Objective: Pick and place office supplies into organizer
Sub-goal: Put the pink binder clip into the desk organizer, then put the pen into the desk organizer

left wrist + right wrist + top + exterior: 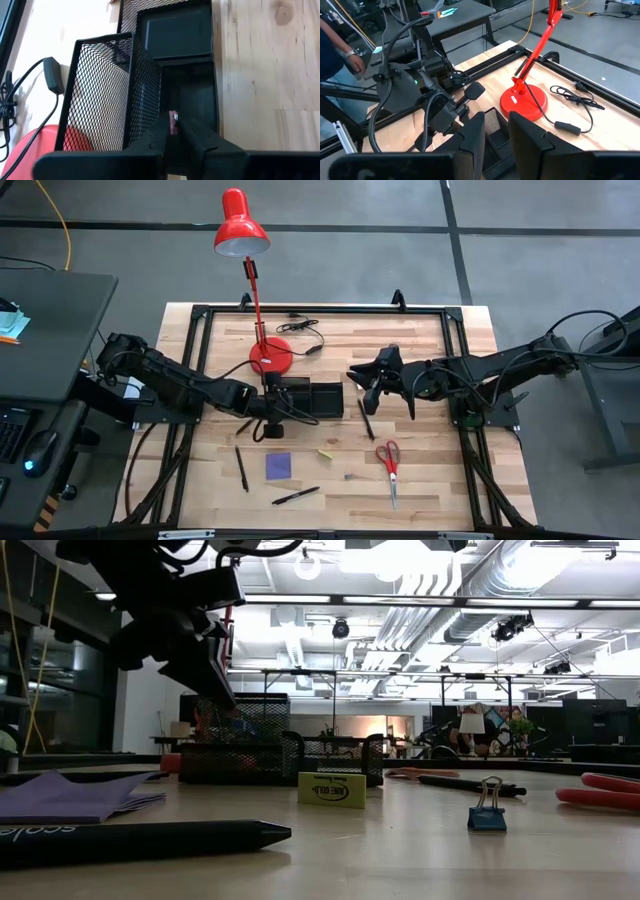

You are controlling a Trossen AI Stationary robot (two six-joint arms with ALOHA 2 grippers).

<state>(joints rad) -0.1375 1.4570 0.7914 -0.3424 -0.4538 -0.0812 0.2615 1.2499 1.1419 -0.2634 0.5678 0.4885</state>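
Observation:
The black mesh organizer (308,399) (107,90) stands mid-table beside the red lamp's base. My left gripper (270,408) (173,131) hovers over its near end, slanting down, shut on a thin thing with a pinkish-red end (173,121), which looks like a pen. My right gripper (372,392) (494,137) hangs open and empty above the table, right of the organizer. Flat on the wood lie four dark pens (241,468) (296,495) (366,421), a purple note pad (279,466), a small yellow pad (326,452) and red-handled scissors (390,464). My left gripper pinches the thin thing's pinkish-red end (173,120) between its two fingertips, coming from above and slanting down. The end shows over the organizer's deep dark compartment (192,95). The fingers hide the rest of it, so its length and tilt cannot be told.
The red desk lamp (268,356) stands just behind the organizer, its cord (300,330) trailing toward the far edge. A blue binder clip (487,810) sits near the scissors. A black frame (455,320) runs around the table. A person's arm (340,50) shows beyond the table.

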